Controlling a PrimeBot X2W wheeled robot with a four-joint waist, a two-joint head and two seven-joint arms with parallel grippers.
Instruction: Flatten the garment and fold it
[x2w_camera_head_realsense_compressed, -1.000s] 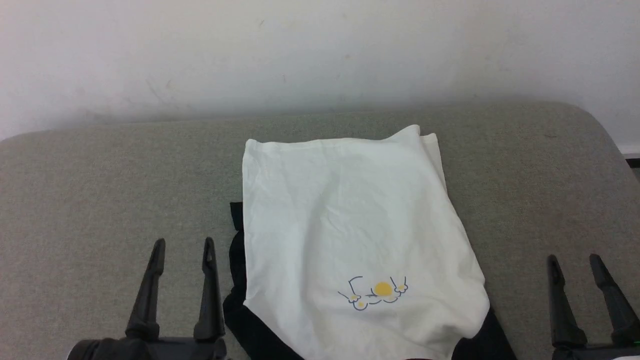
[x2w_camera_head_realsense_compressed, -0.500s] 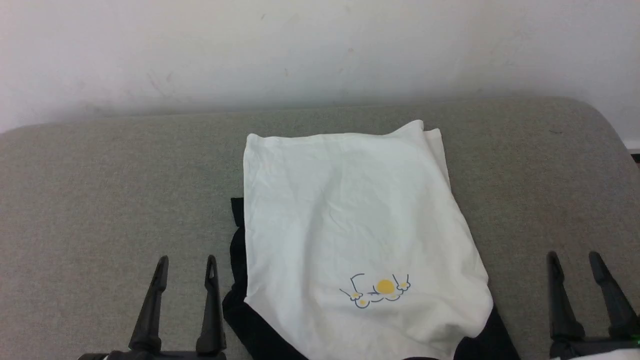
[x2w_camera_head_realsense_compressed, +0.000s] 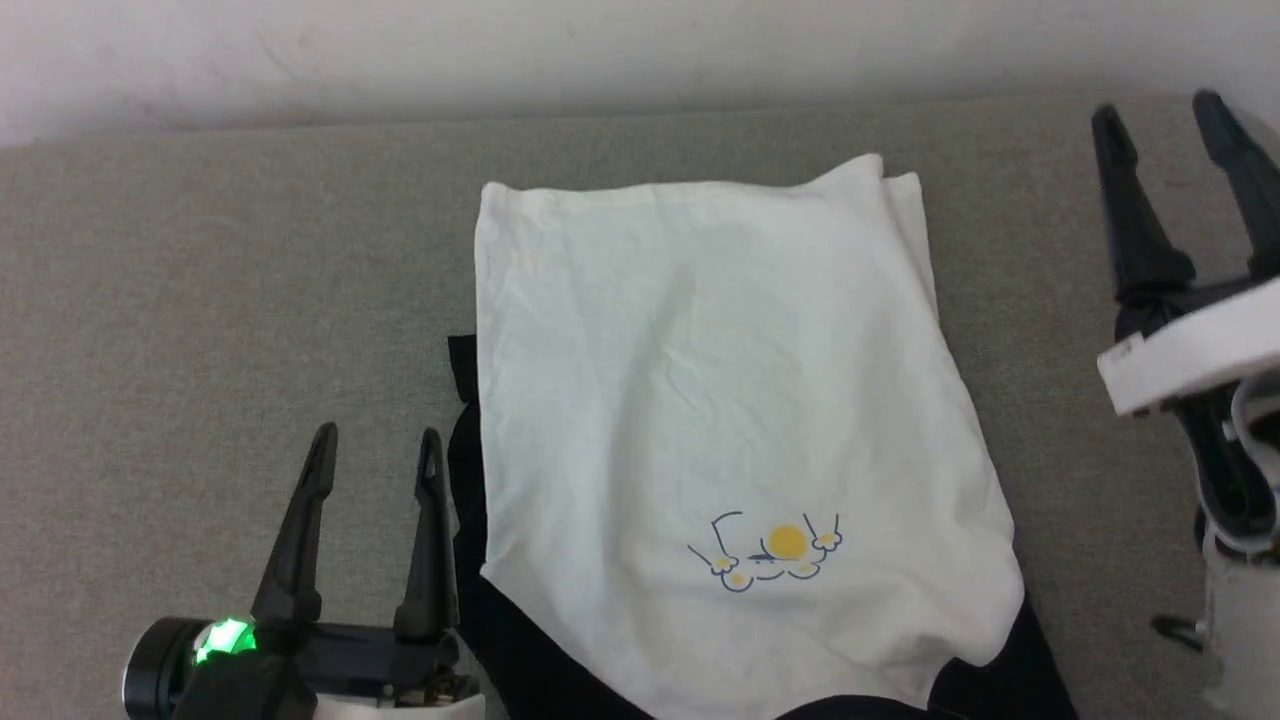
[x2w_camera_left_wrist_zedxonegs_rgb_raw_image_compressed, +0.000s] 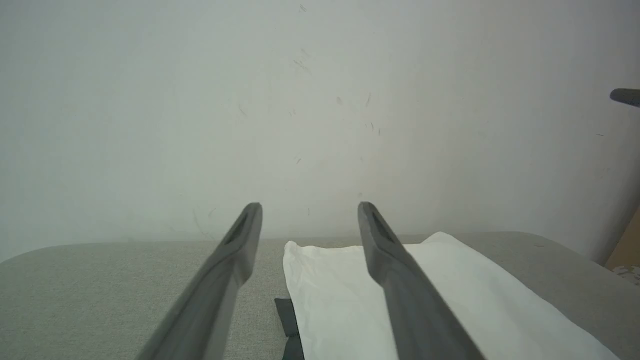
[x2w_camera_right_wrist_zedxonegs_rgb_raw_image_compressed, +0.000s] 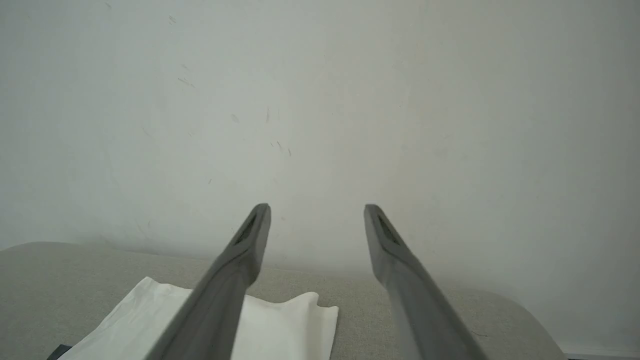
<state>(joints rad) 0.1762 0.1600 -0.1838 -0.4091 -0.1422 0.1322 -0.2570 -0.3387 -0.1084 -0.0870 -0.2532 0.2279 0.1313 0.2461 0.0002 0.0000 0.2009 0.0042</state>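
- The left gripper (x2w_camera_head_realsense_compressed: 377, 435) has its two dark fingers spread apart with nothing between them. It hovers well above the near edge of the grey padded surface (x2w_camera_head_realsense_compressed: 200, 300), just beside the garment's left side.
- The right gripper (x2w_camera_head_realsense_compressed: 1155, 105) is likewise spread and empty, raised near the far right corner of the surface, apart from the cloth.
- The garment (x2w_camera_head_realsense_compressed: 700, 400) lies mid-surface, its white torso reaching from near the far edge to the near edge, chest print (x2w_camera_head_realsense_compressed: 770, 555) towards the near end. Black sleeves (x2w_camera_head_realsense_compressed: 500, 640) peek out underneath along its left and near sides.
- At its far right corner the white layers sit doubled and slightly offset.
- Likely risk: a pinch there that catches only the top layer would peel the layers apart rather than carry them over together.
- Another risk: dragging cloth across the rough surface could bunch it up or pull the tucked sleeves out.
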